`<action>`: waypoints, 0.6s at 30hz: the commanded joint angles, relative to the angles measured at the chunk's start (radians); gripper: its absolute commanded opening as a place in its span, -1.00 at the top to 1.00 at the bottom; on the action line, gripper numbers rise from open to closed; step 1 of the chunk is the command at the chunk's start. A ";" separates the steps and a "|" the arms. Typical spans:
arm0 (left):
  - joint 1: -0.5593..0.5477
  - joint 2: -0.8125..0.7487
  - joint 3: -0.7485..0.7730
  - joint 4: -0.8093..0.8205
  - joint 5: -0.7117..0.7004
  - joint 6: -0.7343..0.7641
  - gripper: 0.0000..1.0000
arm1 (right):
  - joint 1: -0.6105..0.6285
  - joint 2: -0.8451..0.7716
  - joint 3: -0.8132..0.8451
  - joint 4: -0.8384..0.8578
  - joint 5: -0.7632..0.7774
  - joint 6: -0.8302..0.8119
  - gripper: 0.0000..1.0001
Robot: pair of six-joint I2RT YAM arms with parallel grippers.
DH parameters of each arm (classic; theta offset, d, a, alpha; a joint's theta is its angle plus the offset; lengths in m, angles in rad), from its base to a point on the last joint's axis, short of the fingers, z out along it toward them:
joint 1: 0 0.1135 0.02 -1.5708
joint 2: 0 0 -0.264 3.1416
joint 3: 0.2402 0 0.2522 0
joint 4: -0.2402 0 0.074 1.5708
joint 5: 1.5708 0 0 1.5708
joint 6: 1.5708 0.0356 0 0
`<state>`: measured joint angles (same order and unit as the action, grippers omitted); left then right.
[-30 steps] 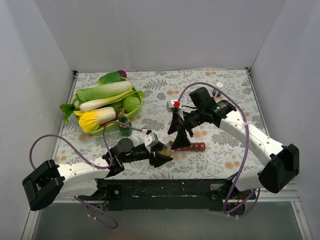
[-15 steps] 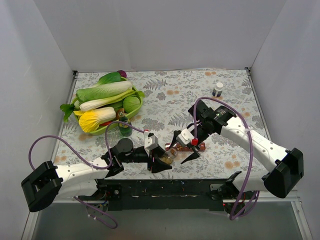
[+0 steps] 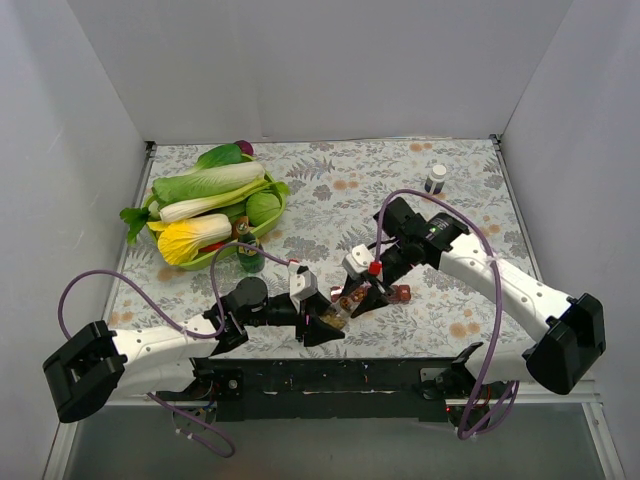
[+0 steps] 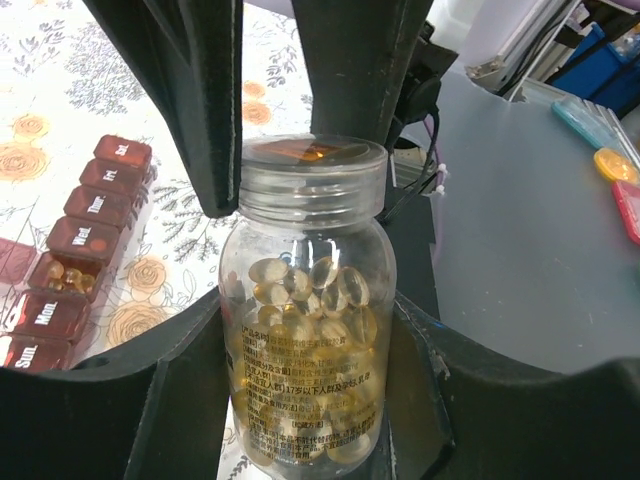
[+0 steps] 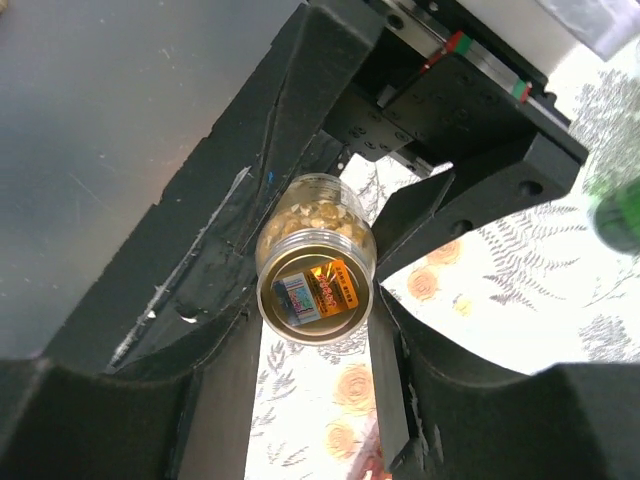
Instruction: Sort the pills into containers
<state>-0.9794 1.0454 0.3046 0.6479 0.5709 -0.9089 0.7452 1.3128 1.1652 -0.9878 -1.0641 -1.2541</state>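
Item: pill bottle (image 4: 305,320), clear plastic, round-shouldered, with small print low on the body. It is well filled with glossy amber capsules (image 4: 300,290). The clear screw cap (image 4: 312,160) is on, with an orange sticker on its top. The left gripper (image 4: 305,345) holds the bottle, both fingers clamped on the lower body. The long axis runs out along those fingers, cap end leading. The right gripper (image 5: 315,310) meets the bottle end-on at the cap, one matt black finger on each side of the rim. Those fingers already pinch the cap. The likely next move is a twist about that long axis to free the cap, so the right arm's line-up with the axis is what counts. Containers (image 4: 85,235): a dark-red translucent strip of square, day-lettered cells, just beside the bottle towards its cap end, partly hidden by the right gripper from overhead. The cell between Wed and Mon shows a few capsules. All of this sits over a floral cloth (image 3: 330,190).
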 commanded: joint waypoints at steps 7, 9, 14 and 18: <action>-0.033 0.021 0.083 0.006 -0.533 0.054 1.00 | -0.019 0.037 -0.202 0.572 0.182 1.077 0.85; -0.044 0.054 0.111 0.012 -0.616 0.059 1.00 | -0.038 0.077 -0.206 0.630 0.236 1.174 0.97; -0.051 0.102 0.114 0.071 -0.791 0.027 1.00 | -0.037 0.127 -0.176 0.676 0.149 1.301 0.97; -0.054 0.117 0.085 0.113 -0.766 0.004 1.00 | -0.040 0.123 -0.176 0.698 0.087 1.267 0.16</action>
<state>-1.0439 1.1732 0.3271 0.5350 -0.0486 -0.8738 0.6685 1.4372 0.9836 -0.3260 -0.8375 -0.0738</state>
